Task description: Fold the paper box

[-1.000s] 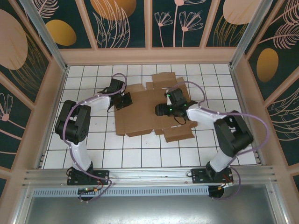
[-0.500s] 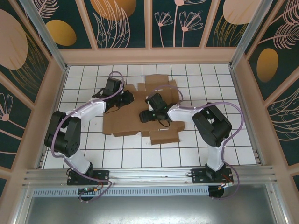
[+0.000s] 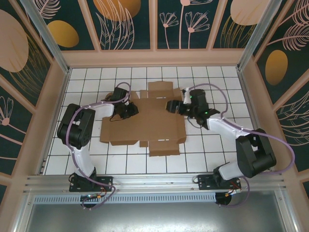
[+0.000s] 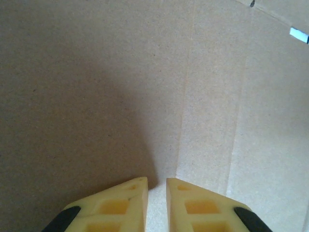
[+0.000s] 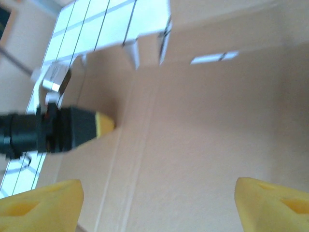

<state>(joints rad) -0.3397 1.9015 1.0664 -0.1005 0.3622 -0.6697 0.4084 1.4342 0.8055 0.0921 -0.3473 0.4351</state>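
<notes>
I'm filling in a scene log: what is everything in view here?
Box: one, brown, flat blank lying mid-table.
Table: one, white tiles with dark lines, under the box.
Walls: three sides, dark teal with peach plant prints.
Rail: one, silver, near edge, at the arm bases.
Left arm and right arm: two, black and white, purple cables.
Left gripper: one, yellow fingers, at the box's left part, a narrow gap between fingers.
Right gripper: one, yellow fingers, over the box's far right part, wide open.
</notes>
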